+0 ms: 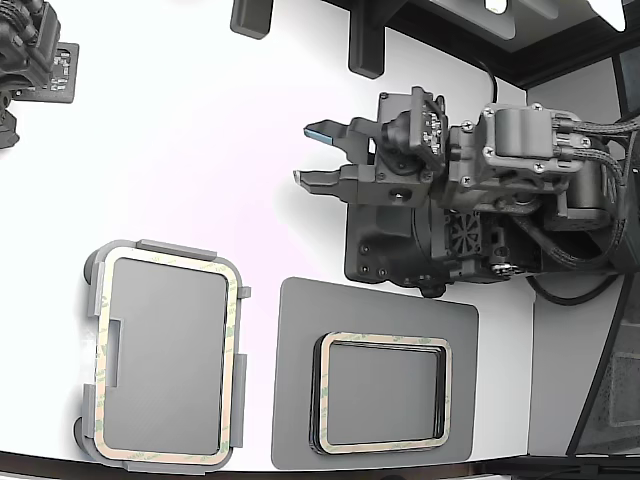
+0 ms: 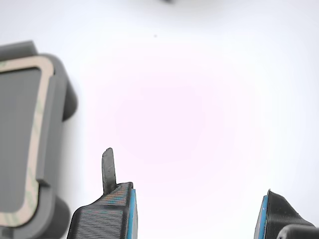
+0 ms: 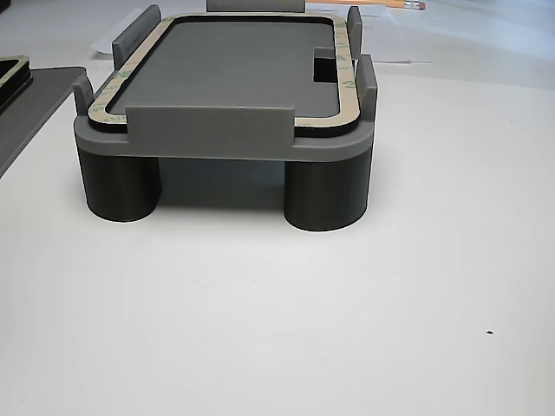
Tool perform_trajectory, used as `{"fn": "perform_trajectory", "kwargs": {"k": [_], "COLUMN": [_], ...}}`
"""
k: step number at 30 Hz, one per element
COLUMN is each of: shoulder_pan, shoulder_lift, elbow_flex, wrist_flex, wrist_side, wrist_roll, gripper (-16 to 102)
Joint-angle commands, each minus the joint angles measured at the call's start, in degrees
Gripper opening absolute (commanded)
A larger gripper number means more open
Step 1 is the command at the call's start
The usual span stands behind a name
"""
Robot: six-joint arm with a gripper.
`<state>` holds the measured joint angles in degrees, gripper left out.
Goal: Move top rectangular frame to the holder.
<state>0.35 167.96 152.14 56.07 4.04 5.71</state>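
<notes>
in the wrist view the tool (image 2: 197, 214) shows two dark fingers (image 2: 107, 214) with blue pads, standing well apart with only bare white desk (image 2: 199, 99) between them; it grips nothing. the exterior view shows the same tool (image 1: 320, 155) hovering over open desk, its jaws spread and pointing toward the exterior view's left. beyond it, toward the exterior view's lower left, the holder (image 1: 240, 370) sits on the desk (image 1: 200, 130) with the top rectangular frame (image 1: 100, 340) lying inside its raised tabs, flat on the tray. the other view shows the holder (image 3: 217, 143) raised on round dark legs (image 3: 325, 195), the frame (image 3: 349, 108) seated level within the rim. on the exterior view's right of the holder, apart from it, a darker flat plate (image 1: 300, 400) carries a black-sided stack of frames (image 1: 385, 343), its top ring pale beige.
</notes>
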Motion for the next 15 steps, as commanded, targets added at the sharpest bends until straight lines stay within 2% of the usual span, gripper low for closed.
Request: {"fn": "perform_trajectory", "kwargs": {"k": [1, 4, 15], "shoulder_pan": [-1.8, -1.6, -1.6], "shoulder_lift": [0.8, 1.3, 1.3], "elbow_flex": [-1.2, -1.1, -1.1], "wrist_flex": [-0.5, -0.3, -0.4], "wrist_side": [1.7, 3.2, 3.2], "wrist_roll": [1.1, 1.7, 1.7], "gripper": [100, 100, 100]}}
